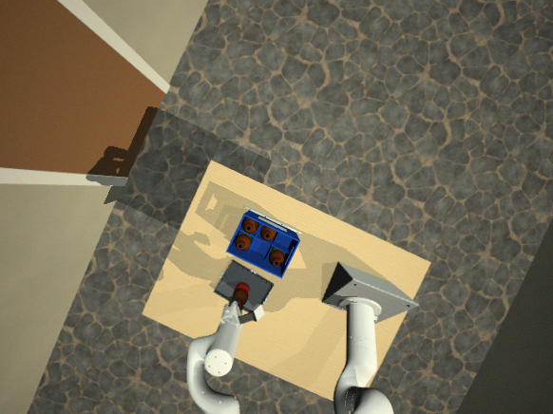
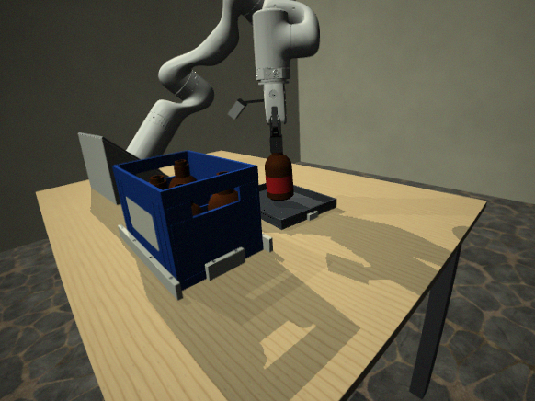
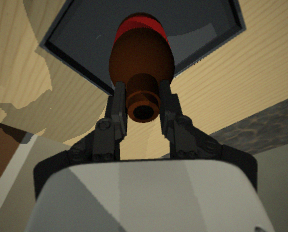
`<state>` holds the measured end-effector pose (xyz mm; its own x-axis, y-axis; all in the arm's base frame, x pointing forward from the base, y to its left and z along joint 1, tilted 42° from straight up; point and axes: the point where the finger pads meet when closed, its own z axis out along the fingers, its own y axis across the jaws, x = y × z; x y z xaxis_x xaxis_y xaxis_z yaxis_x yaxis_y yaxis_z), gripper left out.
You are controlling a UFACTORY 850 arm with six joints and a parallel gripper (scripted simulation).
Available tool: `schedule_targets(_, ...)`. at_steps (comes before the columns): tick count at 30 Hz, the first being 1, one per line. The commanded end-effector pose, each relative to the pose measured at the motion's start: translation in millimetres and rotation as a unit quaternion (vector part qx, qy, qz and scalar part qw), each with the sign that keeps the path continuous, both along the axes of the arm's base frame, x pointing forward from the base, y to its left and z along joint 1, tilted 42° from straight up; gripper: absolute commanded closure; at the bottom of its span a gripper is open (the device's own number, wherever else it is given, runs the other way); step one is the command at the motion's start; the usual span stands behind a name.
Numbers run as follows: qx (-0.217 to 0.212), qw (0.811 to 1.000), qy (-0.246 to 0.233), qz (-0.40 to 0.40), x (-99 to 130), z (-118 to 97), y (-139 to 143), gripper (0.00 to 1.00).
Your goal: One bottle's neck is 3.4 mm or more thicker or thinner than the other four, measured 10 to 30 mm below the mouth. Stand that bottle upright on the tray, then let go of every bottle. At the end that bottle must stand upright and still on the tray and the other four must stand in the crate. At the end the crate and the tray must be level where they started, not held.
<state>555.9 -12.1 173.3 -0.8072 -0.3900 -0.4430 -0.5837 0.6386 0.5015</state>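
A brown bottle (image 1: 241, 295) (image 2: 279, 175) (image 3: 141, 55) with a red label is upright over the dark grey tray (image 1: 259, 289) (image 2: 294, 218) (image 3: 90, 45). My gripper (image 2: 276, 149) (image 3: 142, 92) points down and is shut on this bottle's neck, one finger on each side. The bottle's base is at or just above the tray floor; I cannot tell whether it touches. The blue crate (image 1: 254, 262) (image 2: 211, 244) holds the other bottles: two at the back (image 1: 249, 226) (image 1: 268, 233) and two at the front (image 1: 243, 242) (image 1: 276, 257). The back right and front middle compartments look empty.
Pale stop rails (image 2: 149, 262) (image 2: 225, 263) stand against the crate's foot. A small stop (image 2: 313, 215) touches the tray's side. The arm's grey wedge mount (image 1: 385, 299) (image 2: 98, 166) stands on the wooden table. The wrist camera (image 1: 257, 313) (image 2: 237, 108) sticks out beside the gripper.
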Motion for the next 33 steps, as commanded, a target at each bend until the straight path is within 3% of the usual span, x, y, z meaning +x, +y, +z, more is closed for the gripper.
schedule_targets(1,0.0,1.0,-0.001,0.0,0.8,-0.3,0.3,1.0)
schedule_targets(33,0.0,1.0,-0.001,0.0,2.2,-9.6,8.7,1.0)
